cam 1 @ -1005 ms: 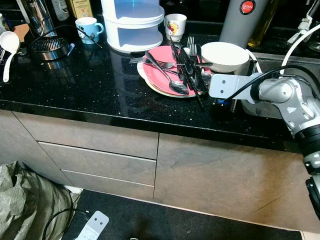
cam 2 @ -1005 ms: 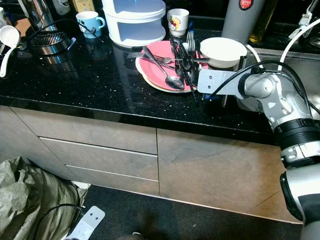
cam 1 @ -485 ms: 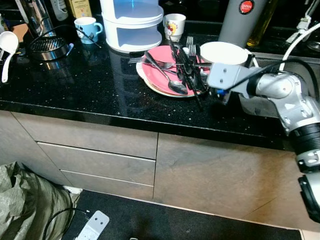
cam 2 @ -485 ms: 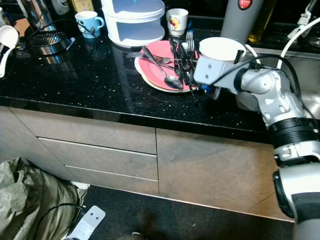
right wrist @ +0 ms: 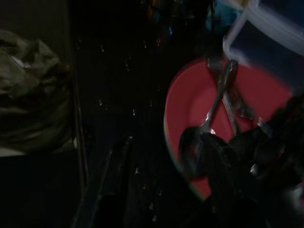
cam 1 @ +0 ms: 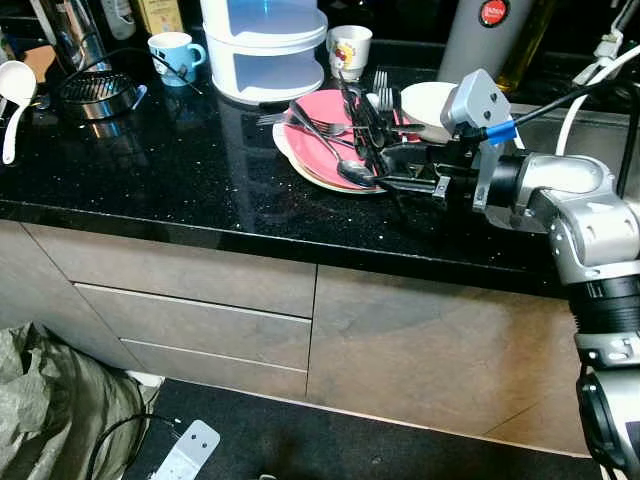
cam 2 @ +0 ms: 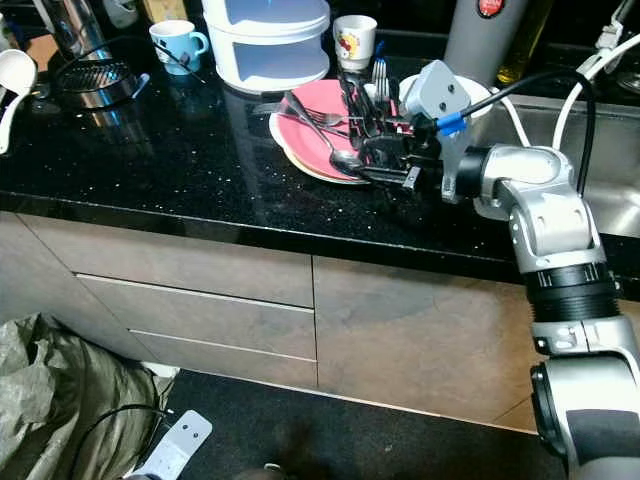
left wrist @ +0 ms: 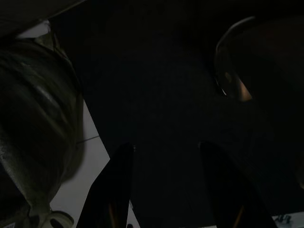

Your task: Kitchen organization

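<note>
Head views: right arm bent across the black countertop (cam 1: pixel 170 160), right gripper (cam 1: pixel 395 168) level at the near rim of the pink plate (cam 1: pixel 318 140), which holds spoons and forks (cam 1: pixel 335 128). Right wrist view: fingers (right wrist: pixel 114 180) parted, empty, spoon (right wrist: pixel 194 147) between them. Left wrist view: left gripper (left wrist: pixel 164 190) hangs spread over dark floor.

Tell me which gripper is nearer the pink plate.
Right. The right gripper reaches the pink plate at its edge; the left gripper hangs idle over the floor.
</note>
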